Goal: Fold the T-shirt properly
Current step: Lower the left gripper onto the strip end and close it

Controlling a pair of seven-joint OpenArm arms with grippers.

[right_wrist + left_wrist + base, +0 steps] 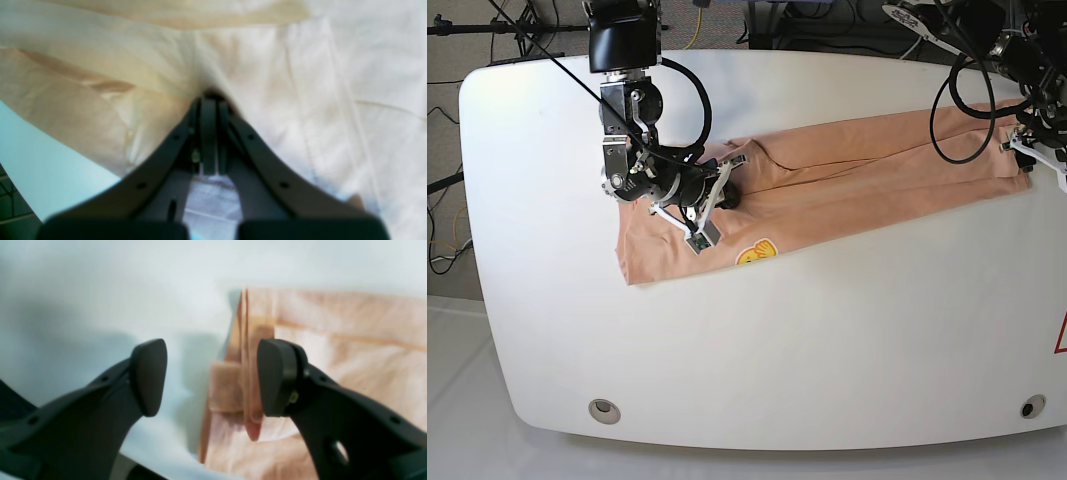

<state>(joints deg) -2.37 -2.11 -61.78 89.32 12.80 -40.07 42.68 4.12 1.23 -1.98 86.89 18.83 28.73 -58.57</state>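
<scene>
The salmon-pink T-shirt (857, 175) lies on the white table as a long folded band, running from lower left to upper right. Its yellow smiley print (757, 253) faces up near the front edge. My right gripper (725, 185) rests on the band's left part. The right wrist view shows that gripper (208, 100) shut, with the T-shirt (100, 110) puckering into its tips. My left gripper (1032, 158) hovers at the band's far right end. It (211, 376) stands open astride the T-shirt's (350, 356) layered edge, one pad (148, 376) over bare table.
The white table (827, 350) has round holes near its front corners (604, 408) (1027, 407). Black cables (957, 90) hang over the far right, and stands and wires sit behind the table's back edge. A red mark (1062, 335) shows at the right rim.
</scene>
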